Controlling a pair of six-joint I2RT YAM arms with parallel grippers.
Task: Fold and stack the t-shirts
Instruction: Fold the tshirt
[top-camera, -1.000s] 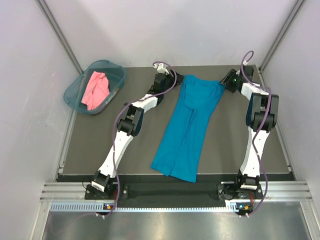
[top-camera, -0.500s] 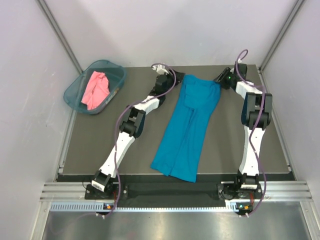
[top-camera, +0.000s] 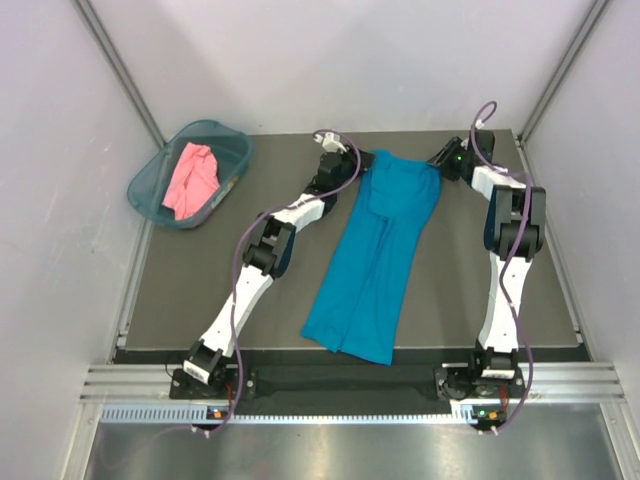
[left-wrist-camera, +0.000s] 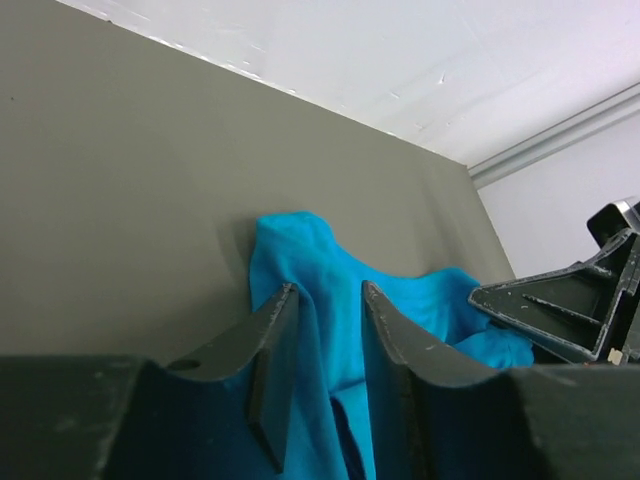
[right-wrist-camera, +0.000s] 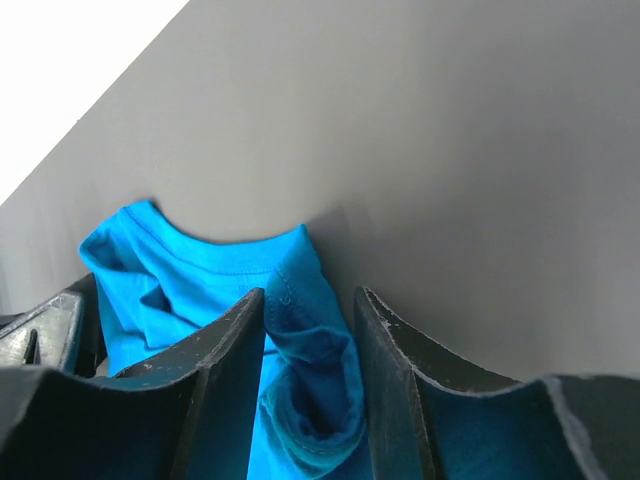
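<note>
The left gripper (left-wrist-camera: 328, 292) is reaching to the far left corner of the teal t-shirt (top-camera: 375, 260). Its fingers (left-wrist-camera: 272, 345) are standing on either side of a raised fold of cloth that is filling the gap, but I cannot tell whether they are squeezing it. The right gripper (right-wrist-camera: 310, 297) is sitting at the shirt's far right corner and pinching a bunched roll of fabric beside the neckline.

The teal t-shirt is lying as one long strip down the middle of the table (top-camera: 200, 270), running from the far edge towards the near edge and slanting slightly left. The pink t-shirt (top-camera: 192, 178) is lying crumpled in the basket (top-camera: 143, 190), which is overhanging the table's far left corner.

The table's grey matte top is showing bare on both sides of the strip, and pale walls (top-camera: 60, 150) are enclosing it on three sides.

Compared with a second ago, the left gripper is now on the shirt corner rather than beside it. The right gripper is slightly farther left. The teal shirt's far right corner has shifted slightly left with it, while the pink shirt and the basket are lying where they were.
</note>
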